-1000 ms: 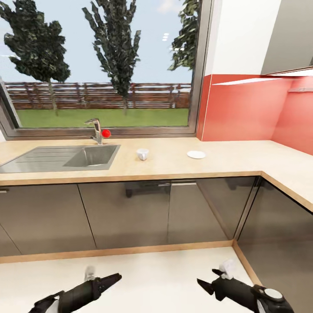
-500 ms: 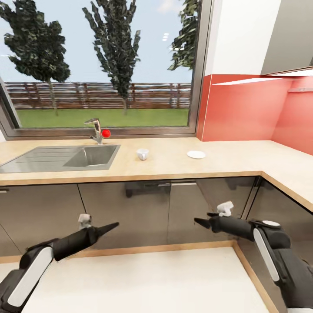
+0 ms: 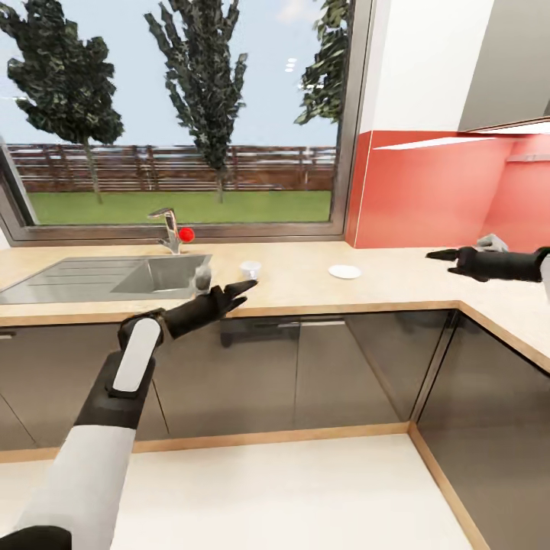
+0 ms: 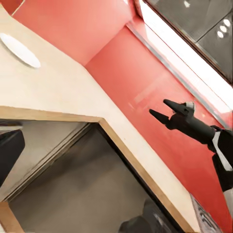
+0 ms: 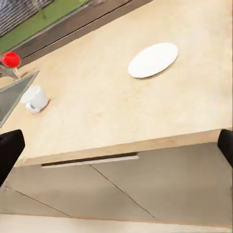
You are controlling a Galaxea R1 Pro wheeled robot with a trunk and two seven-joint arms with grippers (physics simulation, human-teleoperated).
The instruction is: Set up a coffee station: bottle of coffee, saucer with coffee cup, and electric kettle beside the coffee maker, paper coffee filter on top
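I had both grippers empty and parted. The cup (image 3: 250,270) sat mid-frame on the countertop (image 3: 397,286), apart from the saucer (image 3: 344,271). Little looked done.

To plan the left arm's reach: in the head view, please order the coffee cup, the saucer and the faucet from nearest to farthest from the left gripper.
From the left gripper:
1. Coffee cup, just behind it.
2. Faucet, by the window, at the sink.
3. Saucer, farther to its right on the countertop.
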